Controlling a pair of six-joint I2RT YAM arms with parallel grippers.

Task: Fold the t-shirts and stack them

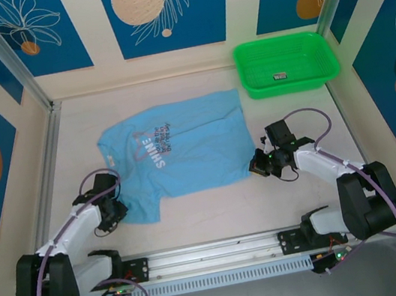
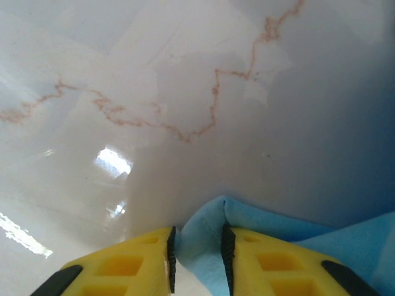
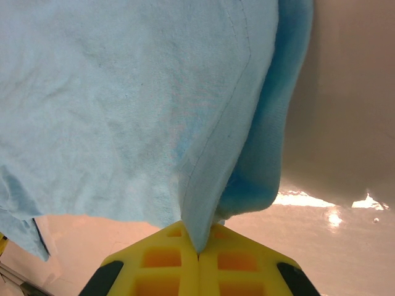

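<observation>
Pinching only a thin edge of cloth, the right hand (image 3: 199, 243) was closed tight on the t-shirt (image 1: 176, 155) at its right-hand border, and so shallow a bite could have slipped out as soon as the arm pulled. The left hand (image 2: 199, 242) stood narrow, with a small fold of the shirt's near left corner filling the gap between its pads (image 2: 227, 243). That hold looked just as slight. The shirt itself lay spread, lettering up, in the middle of the surface (image 1: 217, 217), one corner close beside the green basket (image 1: 291, 89) at the far right. If one arm had lifted faster or higher than the other, the cloth would likely have skewed or bunched, giving a crooked fold. A lost corner would have left the fold half made. Dragging low could also have rucked the fabric against the surface.
</observation>
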